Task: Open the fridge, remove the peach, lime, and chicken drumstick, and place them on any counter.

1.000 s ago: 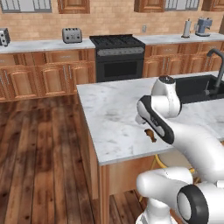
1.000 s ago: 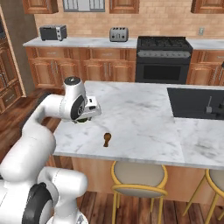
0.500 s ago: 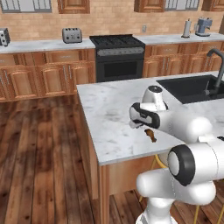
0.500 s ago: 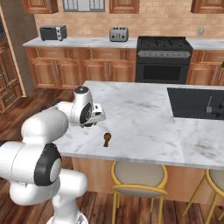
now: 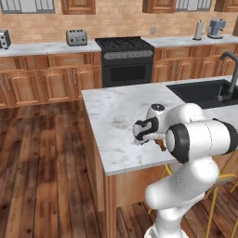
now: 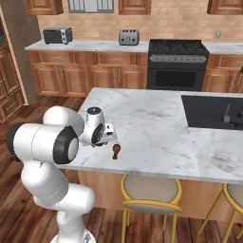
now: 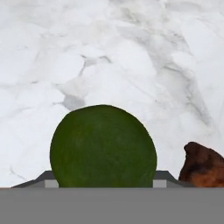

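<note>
Between the claw tips, pinched, sits the lime; base views reveal the chicken drumstick whole.

brick wall, wooden floor, black stove

lime: on the counter, between the gripper fingers
chicken drumstick: on the counter, just beside the lime
sink: in the counter, well apart from the lime

It is a home kitchen. A black stove, toaster and wooden cabinets stand beyond the hand, a marble island counter beneath it.
</note>
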Robot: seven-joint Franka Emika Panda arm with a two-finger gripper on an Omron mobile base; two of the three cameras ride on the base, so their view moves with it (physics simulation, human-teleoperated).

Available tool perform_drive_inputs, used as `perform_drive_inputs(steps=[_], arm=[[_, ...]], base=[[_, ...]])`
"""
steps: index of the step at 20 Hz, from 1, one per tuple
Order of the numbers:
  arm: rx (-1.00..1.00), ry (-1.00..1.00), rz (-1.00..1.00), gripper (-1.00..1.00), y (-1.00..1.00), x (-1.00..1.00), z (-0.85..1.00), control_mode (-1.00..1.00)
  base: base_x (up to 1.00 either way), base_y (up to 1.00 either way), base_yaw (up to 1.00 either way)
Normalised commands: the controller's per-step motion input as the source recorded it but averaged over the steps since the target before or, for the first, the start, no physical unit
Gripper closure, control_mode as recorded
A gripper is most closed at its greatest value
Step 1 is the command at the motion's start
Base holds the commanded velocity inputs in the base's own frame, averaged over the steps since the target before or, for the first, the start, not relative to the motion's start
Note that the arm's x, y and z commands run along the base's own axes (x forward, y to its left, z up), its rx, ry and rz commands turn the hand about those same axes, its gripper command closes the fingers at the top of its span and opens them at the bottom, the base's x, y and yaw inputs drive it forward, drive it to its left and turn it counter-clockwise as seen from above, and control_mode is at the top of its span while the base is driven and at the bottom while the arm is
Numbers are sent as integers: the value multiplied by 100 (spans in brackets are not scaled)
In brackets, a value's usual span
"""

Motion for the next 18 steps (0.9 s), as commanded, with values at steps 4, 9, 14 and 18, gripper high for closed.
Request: perform_drive_inputs(steps=[4,9,14,18], arm=[[0,6,0,100,0,24,-52,-100],[0,5,0,100,0,5,-21,-100],[0,0,0,-100,0,0,0,-100],[0,0,0,-100,0,0,0,-100]], base=[[0,0,0],[0,0,0],[0,0,0],[0,0,0]])
